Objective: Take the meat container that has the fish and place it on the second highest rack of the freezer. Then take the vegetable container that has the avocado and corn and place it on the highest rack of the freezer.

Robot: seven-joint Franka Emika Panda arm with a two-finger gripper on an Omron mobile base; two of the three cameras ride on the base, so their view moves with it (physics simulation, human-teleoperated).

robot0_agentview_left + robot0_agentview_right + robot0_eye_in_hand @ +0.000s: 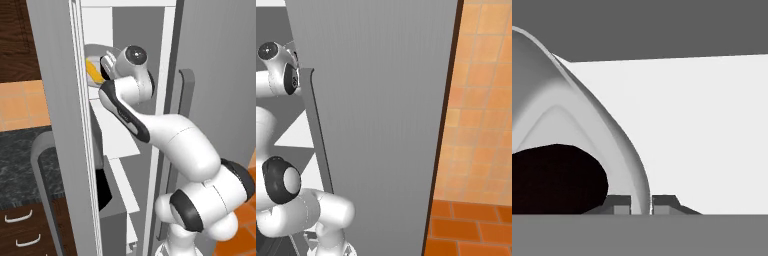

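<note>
My gripper (pixel 641 204) is shut on the rim of the vegetable container (pixel 572 115), a round grey bowl, with the rim pinched between the two finger tips. The dark avocado (pixel 554 177) lies inside the bowl. In the left base view the bowl (pixel 94 51) sits high inside the freezer (pixel 55 125), with the yellow corn (pixel 93 70) showing at its edge beside my wrist. Under the bowl a white freezer shelf (pixel 707 130) spreads out. The meat container and the fish are out of view.
The freezer's open door edge (pixel 75 150) stands left of my arm, and its curved grey handle (pixel 186 100) is to the left. Lower white shelves (pixel 120 150) lie below. A dark counter (pixel 20 160) with drawers is at the left. The grey freezer side (pixel 381 125) borders orange floor tiles (pixel 476 150).
</note>
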